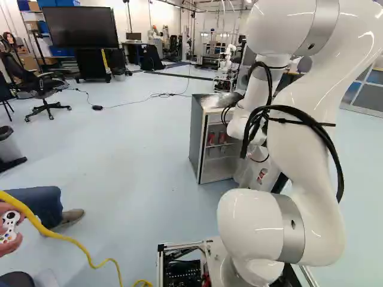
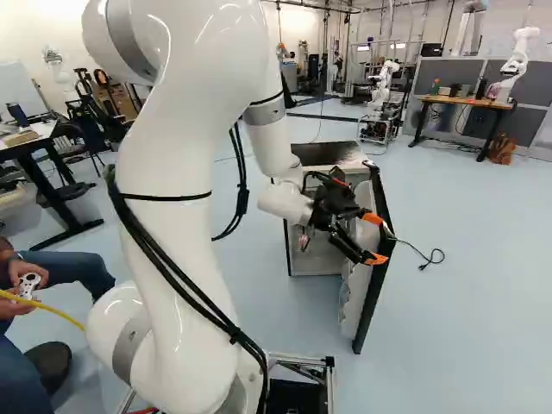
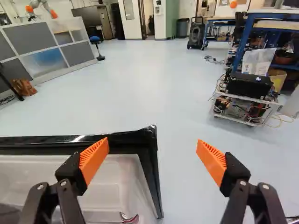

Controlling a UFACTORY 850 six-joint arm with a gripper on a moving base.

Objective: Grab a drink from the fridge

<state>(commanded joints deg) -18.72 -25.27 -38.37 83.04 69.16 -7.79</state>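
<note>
Two forward base views from behind arm (image 1: pixel 305 161), fridge (image 1: pixel 196 131) in both; close wrist view along pincer (image 2: pixel 374 239).

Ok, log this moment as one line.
Fridge open | jaws open, corner of the door between them, not gripped | red cans inside | no drink grabbed yet
</note>
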